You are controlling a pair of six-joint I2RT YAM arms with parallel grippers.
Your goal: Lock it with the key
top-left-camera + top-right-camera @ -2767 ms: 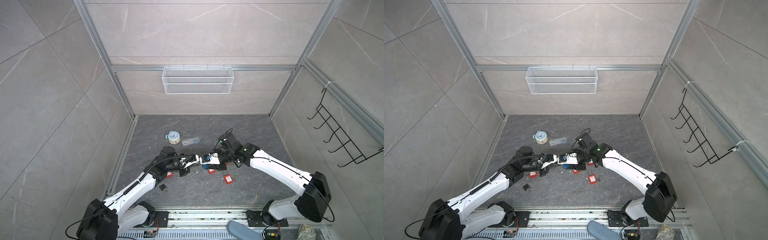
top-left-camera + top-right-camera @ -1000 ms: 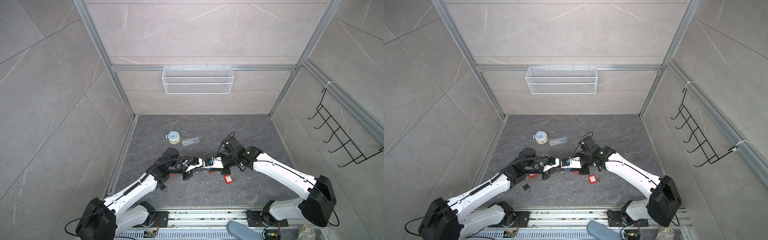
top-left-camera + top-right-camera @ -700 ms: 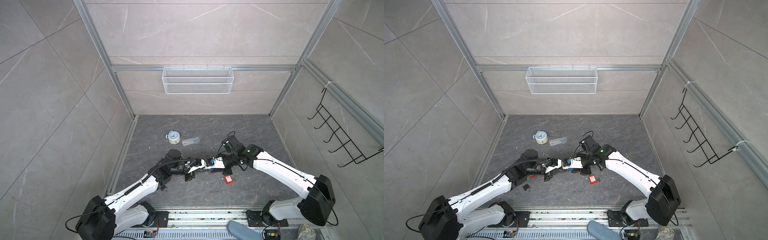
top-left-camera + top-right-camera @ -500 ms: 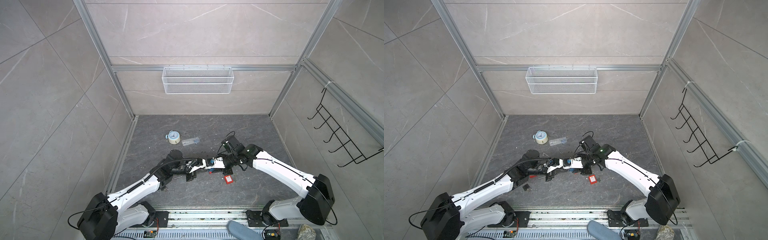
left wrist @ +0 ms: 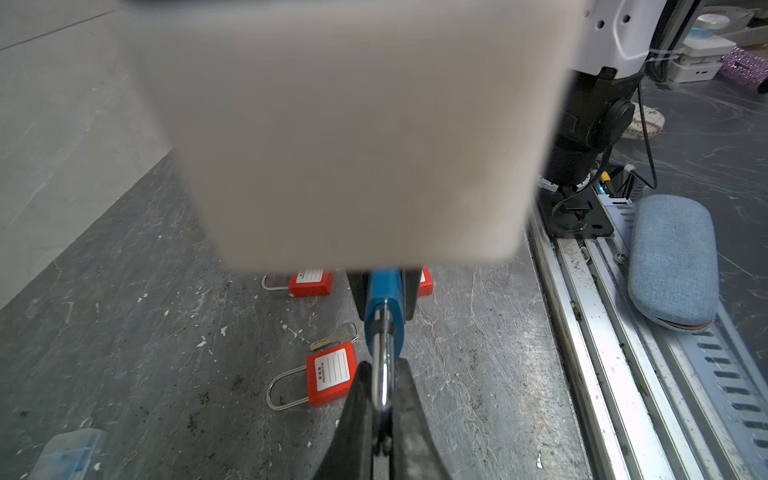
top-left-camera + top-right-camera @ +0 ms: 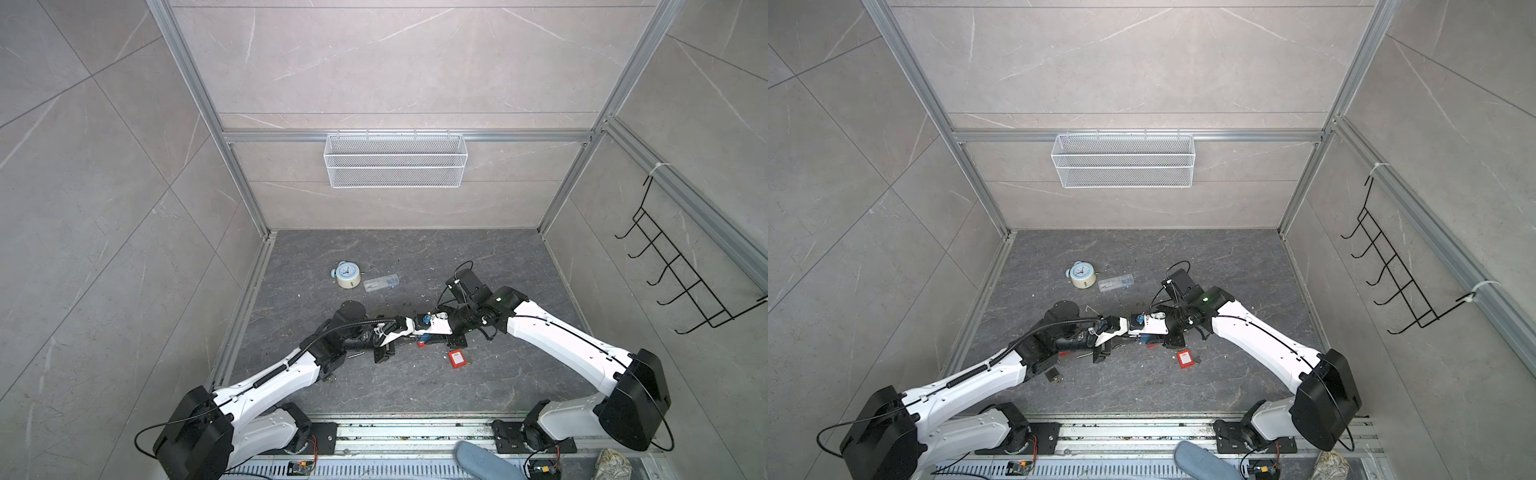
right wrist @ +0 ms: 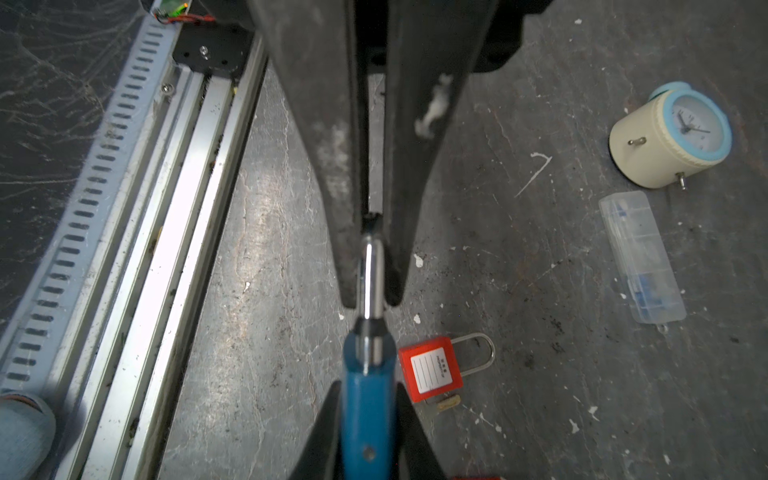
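Meeting over the middle of a dark grey counter (image 6: pixel 415 395), two white robot arms are shown from above in both top views, one reaching in from each near corner.

Among the loose objects, toward the back wall, a small cream alarm clock (image 6: pixel 347 275) with a pale blue face is seen. A clear plastic box (image 6: pixel 381 282) is laid just to its right.

In front of these, the left gripper (image 5: pixel 382 374) is closed to a narrow pinch on the silver shackle (image 7: pixel 368 270) of a blue padlock (image 7: pixel 365 424). Immediately to the right, the padlock's blue body is clamped between the dark fingers (image 7: pixel 409 428) of the right gripper (image 7: pixel 365 397), so the padlock is held by both grippers at once. It is kept clear of the counter surface, stretched in a line between the two arms, shackle toward the left arm and body toward the right.

Whether the shackle is pushed home, and whether a key is seated in the blue body, cannot be told from any view.

On the counter beneath and beside the held padlock, red padlocks with white labels are scattered. In the right wrist view one red padlock (image 7: pixel 430 370) is seen lying flat just beside the blue body, and a brass-coloured key (image 7: pixel 446 402) is laid touching it. Further right and nearer the front, another red padlock (image 6: pixel 456 358) is seen lying apart from the grippers.
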